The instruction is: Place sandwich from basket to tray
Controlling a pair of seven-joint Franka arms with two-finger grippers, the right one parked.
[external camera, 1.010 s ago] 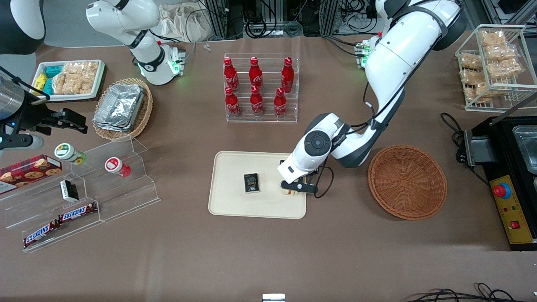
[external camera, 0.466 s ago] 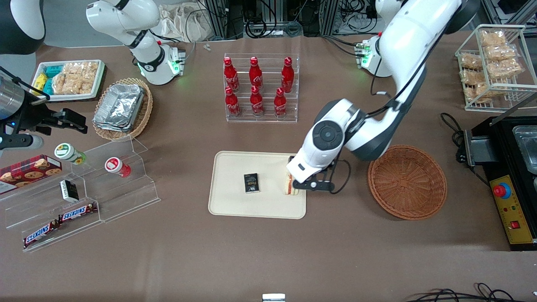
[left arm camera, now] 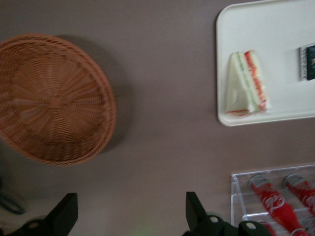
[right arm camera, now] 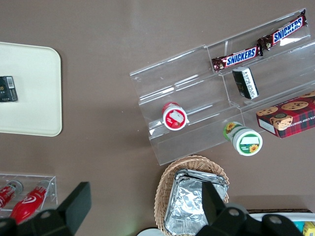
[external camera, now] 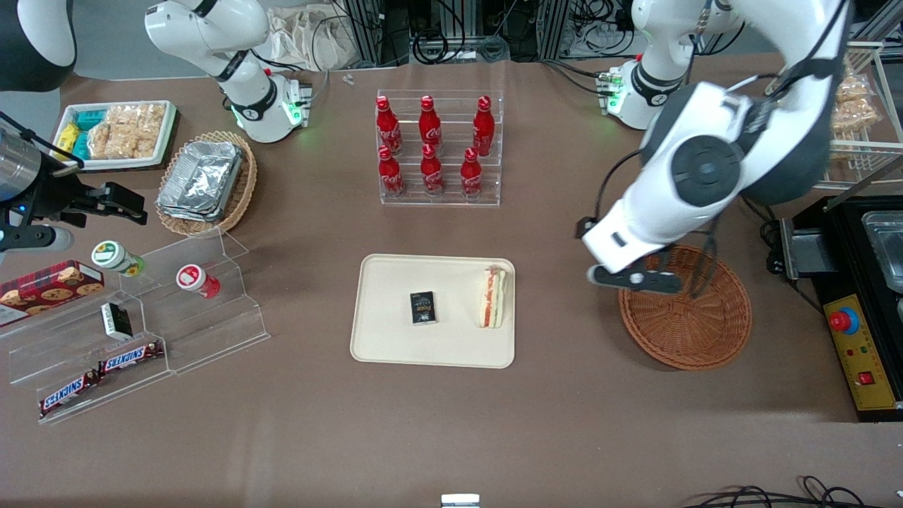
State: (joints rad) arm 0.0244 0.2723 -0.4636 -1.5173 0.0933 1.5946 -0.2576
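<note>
The sandwich (external camera: pixel 492 298), a white wedge with red and green layers, lies on the cream tray (external camera: pixel 395 339) at the edge nearest the basket; it also shows in the left wrist view (left arm camera: pixel 244 83) on the tray (left arm camera: pixel 275 34). The reddish-brown basket (external camera: pixel 695 324) is empty, also in the left wrist view (left arm camera: pixel 49 98). My left gripper (external camera: pixel 633 279) is open and empty, raised above the table at the basket's rim, between tray and basket. Its fingers (left arm camera: pixel 194 211) stand wide apart over bare table.
A small black packet (external camera: pixel 422 308) lies on the tray. An acrylic rack of red cola bottles (external camera: pixel 437 152) stands farther from the camera than the tray. A black appliance (external camera: pixel 857 282) sits beside the basket. Acrylic snack shelves (external camera: pixel 141 317) lie toward the parked arm's end.
The gripper has let go of the sandwich on the tray, risen and swung from the tray's edge to above the basket's rim. The sandwich stays on the tray.
</note>
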